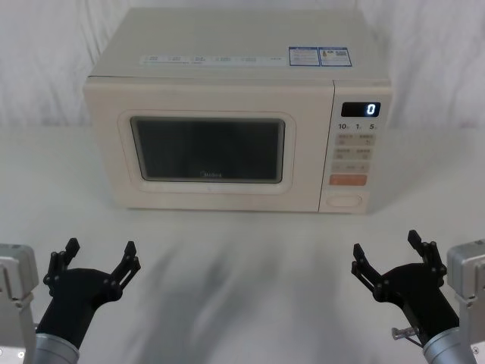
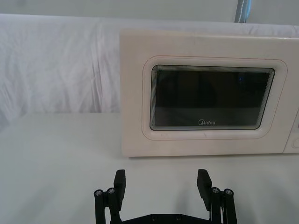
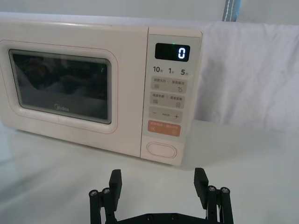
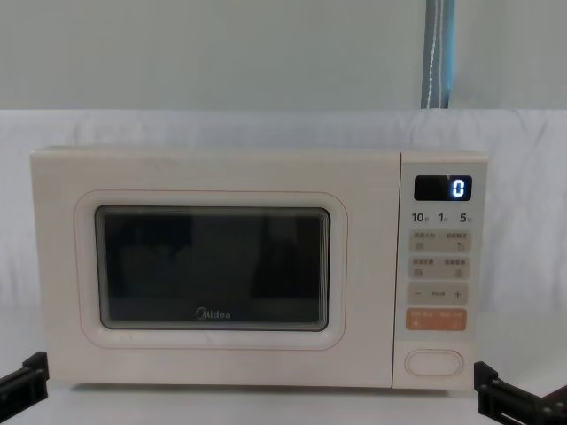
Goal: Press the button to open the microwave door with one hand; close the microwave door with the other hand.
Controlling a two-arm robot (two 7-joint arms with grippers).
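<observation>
I see the microwave point(image 1: 235, 114) in the upper middle of the head view, sitting on the white table point(image 1: 242, 280). Its door point(image 1: 208, 148) is shut flat against the front and fills the left and middle part of the front. The dark window point(image 1: 207, 149) sits in the middle of the door.

The button point(image 1: 342, 201) is at the bottom of the control panel, on the right side of the microwave front. The orange key point(image 1: 348, 180) is just above it. The little screen point(image 1: 361, 109) at the top of the panel shows a 0.

My left gripper point(image 1: 99, 258) is at the lower left of the head view, above the table and well apart from the door. Its fingers are spread wide and hold nothing. My right gripper point(image 1: 387, 254) is at the lower right, also wide open with nothing in it, and well apart from the button.

In the right wrist view the button point(image 3: 161, 150) shows just above and between the spread fingers point(image 3: 115, 179). In the left wrist view the door point(image 2: 210, 95) fills the upper right.
</observation>
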